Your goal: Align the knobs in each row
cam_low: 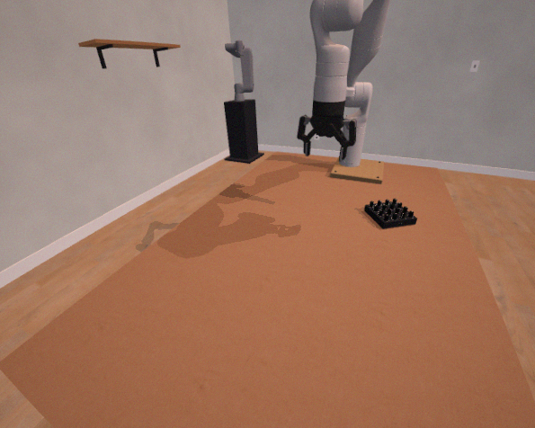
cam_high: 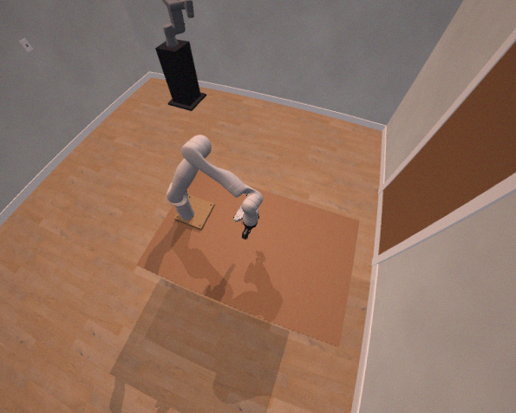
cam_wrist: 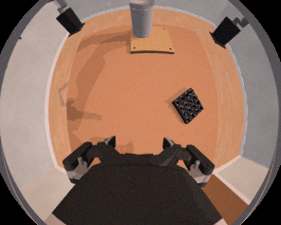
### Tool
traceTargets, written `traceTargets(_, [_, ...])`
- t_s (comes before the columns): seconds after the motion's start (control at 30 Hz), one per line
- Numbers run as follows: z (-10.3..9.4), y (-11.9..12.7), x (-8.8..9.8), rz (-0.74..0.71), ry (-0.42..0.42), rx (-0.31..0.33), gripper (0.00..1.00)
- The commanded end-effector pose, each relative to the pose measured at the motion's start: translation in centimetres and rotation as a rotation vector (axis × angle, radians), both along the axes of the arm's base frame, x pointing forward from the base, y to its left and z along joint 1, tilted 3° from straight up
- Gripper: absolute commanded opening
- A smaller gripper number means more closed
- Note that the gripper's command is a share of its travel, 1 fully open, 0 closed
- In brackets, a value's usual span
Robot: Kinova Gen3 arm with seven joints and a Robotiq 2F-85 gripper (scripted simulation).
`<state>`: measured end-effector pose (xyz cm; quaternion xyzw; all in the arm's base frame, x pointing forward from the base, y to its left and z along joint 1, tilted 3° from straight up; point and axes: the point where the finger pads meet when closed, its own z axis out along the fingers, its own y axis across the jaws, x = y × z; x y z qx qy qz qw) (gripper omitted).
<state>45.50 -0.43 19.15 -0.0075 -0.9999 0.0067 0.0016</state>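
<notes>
The knob box [cam_low: 390, 216] [cam_wrist: 189, 104] is a small black square box with rows of black knobs, standing on the brown table top [cam_low: 304, 299] [cam_high: 316, 248] [cam_wrist: 117, 95]. It is too small to read the knobs' white lines, marks or names. I cannot make it out in the top view. My gripper [cam_low: 325, 151] [cam_high: 246, 234] [cam_wrist: 139, 141] is open and empty. It hangs high above the table, pointing down, well to the left of the box in the exterior view and near the arm's base.
The arm's base stands on a wooden plate [cam_low: 357, 171] [cam_high: 202, 215] [cam_wrist: 151, 44] behind the box. A black pedestal with a second arm [cam_low: 241, 129] [cam_high: 179, 73] stands by the back wall. A shelf [cam_low: 129, 44] hangs on the left wall.
</notes>
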Motion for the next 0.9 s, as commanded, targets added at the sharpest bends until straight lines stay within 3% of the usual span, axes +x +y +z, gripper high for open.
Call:
traceTargets(0.0, [0.4, 0.0, 0.1, 0.000, -0.009, 0.003, 1.00])
traceTargets(0.87, [0.1, 1.9, -0.8, -0.106, -0.001, 0.024, 1.00])
